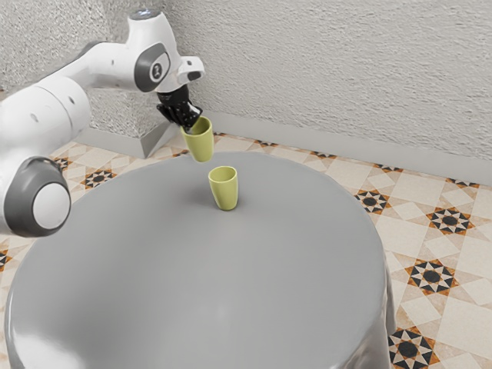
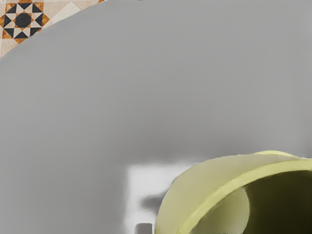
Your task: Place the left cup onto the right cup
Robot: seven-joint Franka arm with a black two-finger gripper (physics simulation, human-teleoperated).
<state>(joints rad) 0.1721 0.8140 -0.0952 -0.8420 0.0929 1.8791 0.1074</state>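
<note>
One cup (image 1: 200,138) hangs tilted, apparently rim-pinched in the claw (image 1: 187,117); released off-centre, it could topple the second cup (image 1: 224,187) below and just past the claw.

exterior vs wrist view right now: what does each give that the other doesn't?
Exterior view: the arm, the hand shut on the held cup, which hangs tilted above the table; the standing cup upright on it; the wall. Wrist view: a close look into the held cup's open mouth. Both: held cup, grey table, patterned floor.
</note>
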